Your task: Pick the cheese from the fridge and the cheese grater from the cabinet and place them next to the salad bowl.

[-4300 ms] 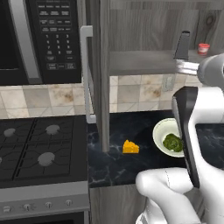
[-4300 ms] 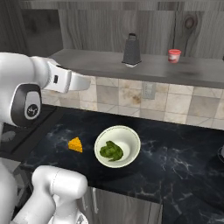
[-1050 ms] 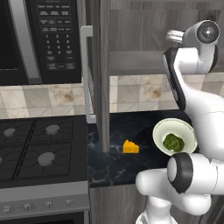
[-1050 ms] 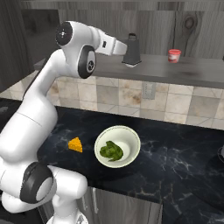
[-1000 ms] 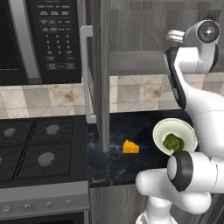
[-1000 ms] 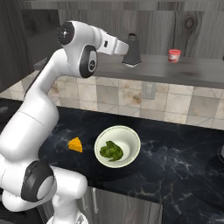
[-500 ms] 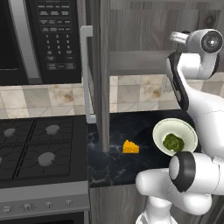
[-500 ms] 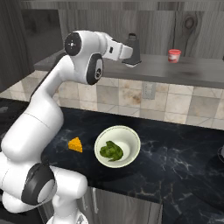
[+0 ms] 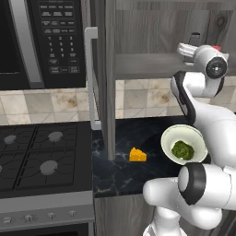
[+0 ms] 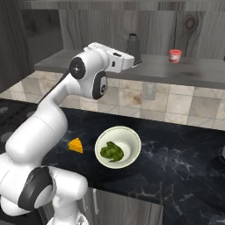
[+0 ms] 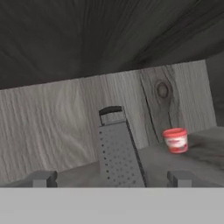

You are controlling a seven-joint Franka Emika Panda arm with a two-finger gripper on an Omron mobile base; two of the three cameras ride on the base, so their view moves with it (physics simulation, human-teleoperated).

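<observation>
Cabinet point(image 10: 193, 26): door open — grater point(image 11: 117, 151) upright on its shelf.
Gripper point(image 11: 111, 178): jaws apart — just before the grater.

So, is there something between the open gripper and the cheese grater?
No. In the hand view the cheese grater stands right ahead of the gripper, with bare shelf between.

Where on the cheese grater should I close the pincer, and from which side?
Grip the cheese grater across its flat tapered body, about mid-height, coming straight in from the cabinet's open front. It stands upright on the shelf, lined up between the open pincer's tips, and the red cup stands well off to one side.
</observation>
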